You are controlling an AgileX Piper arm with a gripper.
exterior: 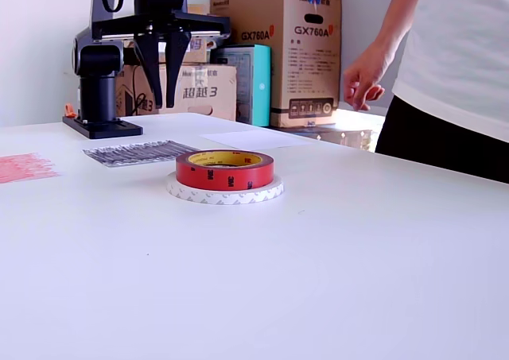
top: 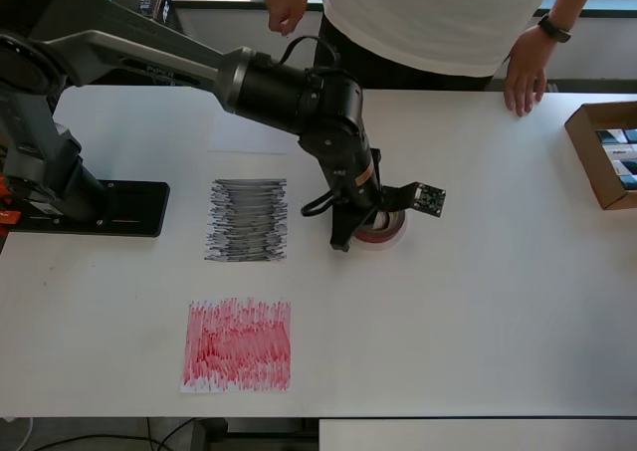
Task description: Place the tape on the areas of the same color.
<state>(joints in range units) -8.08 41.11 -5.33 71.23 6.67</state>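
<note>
The big cardboard box (exterior: 288,54) behind the table (exterior: 358,265) carries the print "GX760A" two times, and the lower box (exterior: 208,90) beside it shows Chinese characters with a "3". The red tape roll (exterior: 225,169) lies flat, its hole facing up, stacked on the white tape roll (exterior: 225,191); small dark letters on its yellowish core are too small to read. In the overhead view this stack is just right of the black scribbled patch (top: 247,220), and the red scribbled patch (top: 237,344) is below that patch. The white paper patch (top: 251,132) is above the black one. The gripper (exterior: 162,74) hangs above the table with its fingers apart, holding nothing. A person (top: 438,18) stands at the far table edge.
</note>
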